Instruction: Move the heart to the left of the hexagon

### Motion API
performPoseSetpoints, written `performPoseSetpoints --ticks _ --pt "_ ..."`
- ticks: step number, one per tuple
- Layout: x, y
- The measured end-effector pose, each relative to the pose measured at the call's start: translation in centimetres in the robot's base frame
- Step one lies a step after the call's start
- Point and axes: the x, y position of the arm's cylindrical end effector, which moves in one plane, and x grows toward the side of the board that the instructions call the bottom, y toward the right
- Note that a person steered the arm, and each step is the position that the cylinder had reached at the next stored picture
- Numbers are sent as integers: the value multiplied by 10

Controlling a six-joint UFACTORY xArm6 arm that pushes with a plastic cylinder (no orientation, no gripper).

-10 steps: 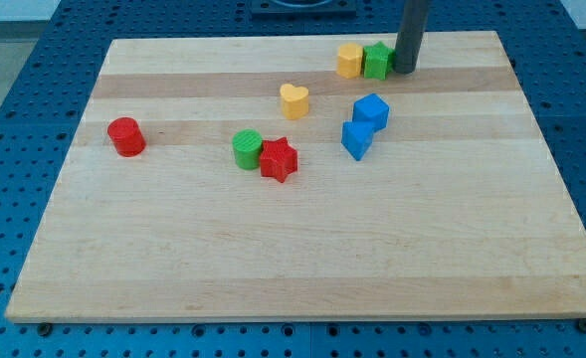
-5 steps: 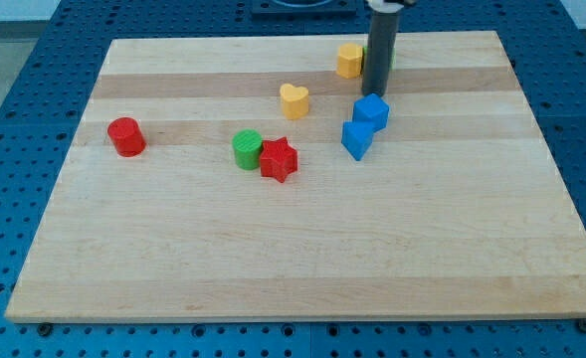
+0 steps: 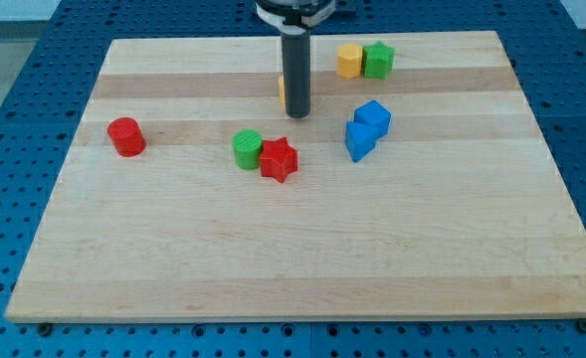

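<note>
The yellow heart (image 3: 282,88) lies near the top middle of the wooden board (image 3: 302,249), almost wholly hidden behind my rod; only a sliver shows at the rod's left edge. My tip (image 3: 296,114) rests on the board just in front of the heart. The yellow hexagon (image 3: 349,60) sits at the view's top, right of the heart, touching a green star (image 3: 378,60) on its right.
Two blue blocks (image 3: 371,116) (image 3: 357,139) sit touching, right of my tip. A green cylinder (image 3: 247,149) and a red star (image 3: 279,159) touch below and left of it. A red cylinder (image 3: 125,136) stands at the left.
My rod has swept from beside the green star at the top right, leftwards and down, to stand over the yellow heart. The two blue blocks and the heart have moved slightly.
</note>
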Motion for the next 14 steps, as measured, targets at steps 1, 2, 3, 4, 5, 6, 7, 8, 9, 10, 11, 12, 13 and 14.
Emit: performPoseSetpoints --ticks 1,2,3,4,5,6,7,8,9,10,11,12,13,14 --pt "-23 0" --pt "-40 0" --pt "-32 -9" --pt "-22 -38" --pt "-29 -57" --pt "-44 -57" --pt "-58 -51" --pt "-66 -36" --pt "-66 -19" --pt "-66 -12" --pt "-61 -12" --pt "-42 -10" --pt "-39 1" --pt "-46 16"
